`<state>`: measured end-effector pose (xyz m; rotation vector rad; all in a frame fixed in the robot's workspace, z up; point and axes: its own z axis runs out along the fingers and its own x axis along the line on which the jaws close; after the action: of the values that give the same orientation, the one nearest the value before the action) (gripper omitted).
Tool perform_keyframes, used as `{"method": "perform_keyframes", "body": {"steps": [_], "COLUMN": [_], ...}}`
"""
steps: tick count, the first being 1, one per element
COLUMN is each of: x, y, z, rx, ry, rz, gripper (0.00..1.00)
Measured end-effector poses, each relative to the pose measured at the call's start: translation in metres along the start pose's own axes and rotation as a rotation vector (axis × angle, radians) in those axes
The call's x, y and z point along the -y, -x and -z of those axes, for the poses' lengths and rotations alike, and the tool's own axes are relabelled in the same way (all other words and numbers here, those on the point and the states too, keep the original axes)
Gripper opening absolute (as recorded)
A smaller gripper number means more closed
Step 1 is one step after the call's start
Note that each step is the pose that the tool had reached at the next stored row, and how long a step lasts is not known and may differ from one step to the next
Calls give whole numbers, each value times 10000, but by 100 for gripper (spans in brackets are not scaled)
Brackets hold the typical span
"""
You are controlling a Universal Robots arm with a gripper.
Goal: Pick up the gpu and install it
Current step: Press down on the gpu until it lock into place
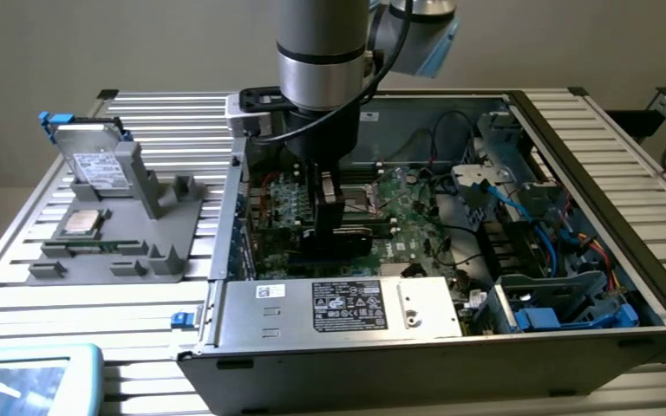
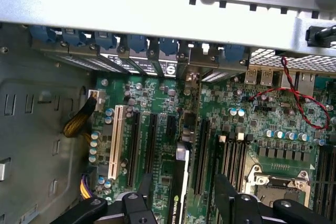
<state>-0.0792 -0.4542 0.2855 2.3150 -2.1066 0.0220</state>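
On the exterior view's left we see the grey parts holder [image 1: 125,234] with the silver drive [image 1: 93,156] standing in it, away from the work. At the middle, our gripper [image 1: 330,195] is down inside the open computer case [image 1: 576,347], its fingers [image 2: 144,190] open around the gpu [image 2: 178,182], which stands edge-on on the motherboard [image 2: 262,124]. To seat it well, we judge the card edge must line up along the long black slot [image 2: 200,153] beside it, the bracket end meeting the rear slot openings [image 2: 157,66], then press straight down, no tilt
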Motion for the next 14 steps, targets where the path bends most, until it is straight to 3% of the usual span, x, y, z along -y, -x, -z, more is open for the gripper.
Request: {"method": "perform_keyframes", "body": {"steps": [3, 6, 8, 9, 12, 14], "x": [0, 0, 0, 0, 0, 0], "y": [0, 0, 0, 0, 0, 0], "z": [0, 0, 0, 0, 0, 0], "rx": [0, 0, 0, 0, 0, 0], "ry": [0, 0, 0, 0, 0, 0], "rz": [0, 0, 0, 0, 0, 0], "gripper": [58, 50, 37, 37, 20, 14]}}
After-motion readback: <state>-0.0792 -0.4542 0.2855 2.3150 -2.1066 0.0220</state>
